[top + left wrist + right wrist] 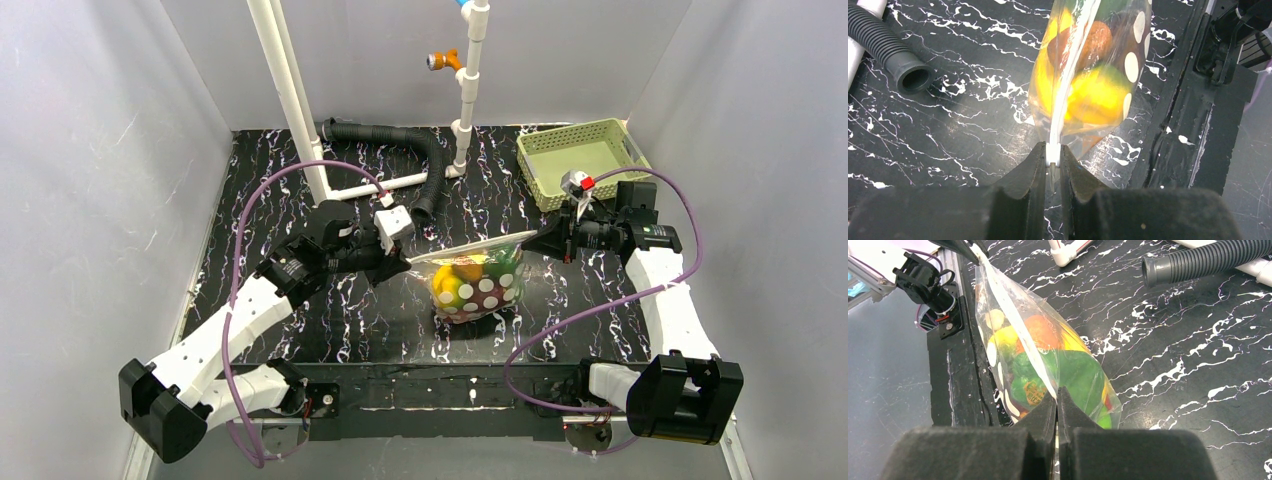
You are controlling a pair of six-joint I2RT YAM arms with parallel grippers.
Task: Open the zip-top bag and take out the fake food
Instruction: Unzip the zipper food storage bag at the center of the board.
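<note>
The zip-top bag (478, 284), clear with pale round dots, hangs above the table's middle, stretched between both grippers by its top edge. The fake food (462, 279) is inside: yellow, green, orange and red pieces. My left gripper (405, 259) is shut on the white zipper slider (1053, 153) at the bag's left end. My right gripper (533, 242) is shut on the bag's right top corner (1057, 392). The left wrist view shows yellow and brown pieces (1093, 95) in the bag; the right wrist view shows green and orange ones (1068, 371).
A green basket (583, 160) stands at the back right, behind the right gripper. A black corrugated hose (425, 160) and white pipe frame (300, 100) stand at the back. The black front rail (450, 385) runs along the near edge.
</note>
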